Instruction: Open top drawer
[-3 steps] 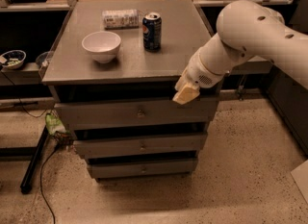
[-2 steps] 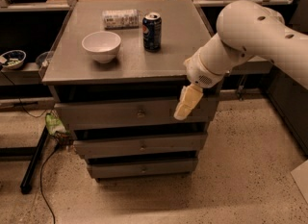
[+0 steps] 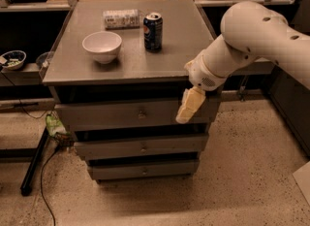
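Observation:
The top drawer [image 3: 111,114] is the widest grey front of three, just under the cabinet top, with a small round knob [image 3: 141,115] at its centre. It looks closed, level with the cabinet frame. My gripper [image 3: 186,111] hangs from the white arm in front of the drawer's right end, its cream fingers pointing down and to the left. It is to the right of the knob and apart from it.
On the cabinet top [image 3: 72,70] stand a white bowl [image 3: 102,46], a blue soda can [image 3: 153,31] and a lying packet [image 3: 121,18]. Two narrower drawers [image 3: 140,147] sit below. A black stand leg [image 3: 34,162] and cables lie at the left on the floor.
My gripper has opened fully, its fingers now reaching down in front of the top drawer's right end. The drawer has not moved.

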`<state>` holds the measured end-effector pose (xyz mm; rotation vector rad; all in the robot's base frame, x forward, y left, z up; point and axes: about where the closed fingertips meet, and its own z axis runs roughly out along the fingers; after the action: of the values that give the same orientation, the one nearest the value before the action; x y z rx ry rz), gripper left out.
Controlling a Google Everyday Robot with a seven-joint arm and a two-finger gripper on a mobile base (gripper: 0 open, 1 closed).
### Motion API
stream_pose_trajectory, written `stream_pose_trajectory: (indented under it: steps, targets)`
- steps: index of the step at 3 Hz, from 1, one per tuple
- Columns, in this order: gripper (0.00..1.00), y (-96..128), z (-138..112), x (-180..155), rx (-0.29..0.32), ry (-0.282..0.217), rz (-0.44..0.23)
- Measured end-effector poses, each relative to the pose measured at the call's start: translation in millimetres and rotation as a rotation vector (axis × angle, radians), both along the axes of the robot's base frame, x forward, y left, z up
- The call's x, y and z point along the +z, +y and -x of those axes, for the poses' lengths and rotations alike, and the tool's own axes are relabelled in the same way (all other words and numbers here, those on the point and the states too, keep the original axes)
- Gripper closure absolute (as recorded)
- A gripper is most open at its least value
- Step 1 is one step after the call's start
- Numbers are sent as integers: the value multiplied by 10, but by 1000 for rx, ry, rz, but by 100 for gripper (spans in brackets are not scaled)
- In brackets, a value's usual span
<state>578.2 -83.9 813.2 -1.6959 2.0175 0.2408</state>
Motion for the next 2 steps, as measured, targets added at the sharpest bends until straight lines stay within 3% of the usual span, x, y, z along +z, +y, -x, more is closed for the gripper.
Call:
stream_pose_trajectory:
  steps: [1,2]
  targets:
    - [0,-198,634,-5,-3,31,-26]
    - [0,-189,632,-8,1,26,-23]
